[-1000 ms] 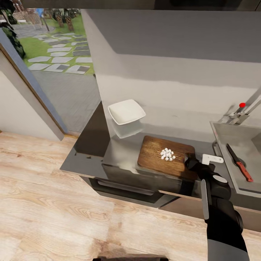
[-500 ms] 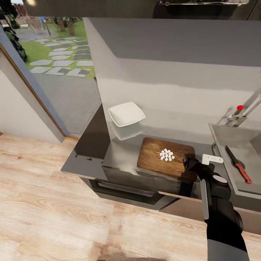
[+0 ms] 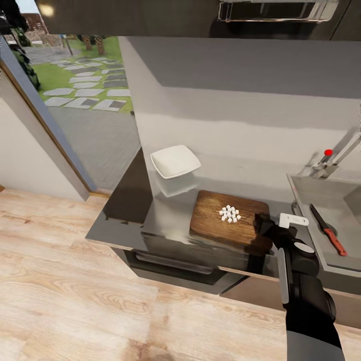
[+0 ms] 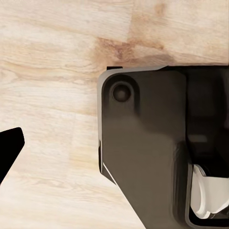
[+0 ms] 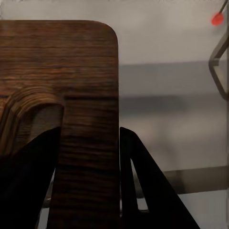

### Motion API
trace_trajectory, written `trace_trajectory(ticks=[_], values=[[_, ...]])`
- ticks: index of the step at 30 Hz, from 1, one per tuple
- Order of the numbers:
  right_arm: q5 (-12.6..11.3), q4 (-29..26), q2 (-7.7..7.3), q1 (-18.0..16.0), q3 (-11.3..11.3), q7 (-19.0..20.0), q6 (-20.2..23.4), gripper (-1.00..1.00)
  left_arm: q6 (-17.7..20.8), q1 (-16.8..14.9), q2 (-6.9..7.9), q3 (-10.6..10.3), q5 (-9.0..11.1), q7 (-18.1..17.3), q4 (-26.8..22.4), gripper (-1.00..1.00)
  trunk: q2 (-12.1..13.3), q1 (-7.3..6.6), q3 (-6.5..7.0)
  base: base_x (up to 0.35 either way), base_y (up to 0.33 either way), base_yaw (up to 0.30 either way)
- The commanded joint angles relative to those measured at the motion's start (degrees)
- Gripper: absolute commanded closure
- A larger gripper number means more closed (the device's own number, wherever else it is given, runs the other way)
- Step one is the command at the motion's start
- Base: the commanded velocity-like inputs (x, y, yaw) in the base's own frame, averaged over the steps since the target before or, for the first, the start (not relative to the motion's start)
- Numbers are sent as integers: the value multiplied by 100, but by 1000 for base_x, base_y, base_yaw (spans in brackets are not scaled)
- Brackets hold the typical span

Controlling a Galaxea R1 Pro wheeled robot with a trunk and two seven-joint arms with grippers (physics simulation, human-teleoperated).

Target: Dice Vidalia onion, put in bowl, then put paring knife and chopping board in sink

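Note:
The brown chopping board is held up over the grey countertop with a small heap of white diced onion near its middle. My right gripper is at the board's right short end. In the right wrist view the gripper is shut on the chopping board, its dark fingers clamping the wooden strip beside the handle slot. The white bowl stands behind and left of the board. The red-handled paring knife lies in the sink. One dark fingertip of the left gripper hangs over the wood floor.
The chrome tap with its red knob stands behind the sink. Dark wall cabinets hang overhead. A glass door opens left of the counter's end. Pale wood floor lies in front, and the robot's dark base is below the left wrist.
The head camera has tilted up a little, bringing a cabinet handle into the top of the picture. The right gripper stays shut on the board's end, and board and onion have moved with it, but the knife has not moved.

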Motion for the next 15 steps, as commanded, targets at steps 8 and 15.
trace_trajectory(ticks=[8, 15], values=[[48, -8, 6, -5, -6, 20, 29, 100, -10, 1, 6, -12, 41, 0, -12, -100, -9, 4, 65, 0, 0, 0], [51, -8, 11, -5, -6, 20, 29, 100, -10, 1, 6, -10, 39, 0, -25, -100, -9, 4, 129, 0, 0, 0]])
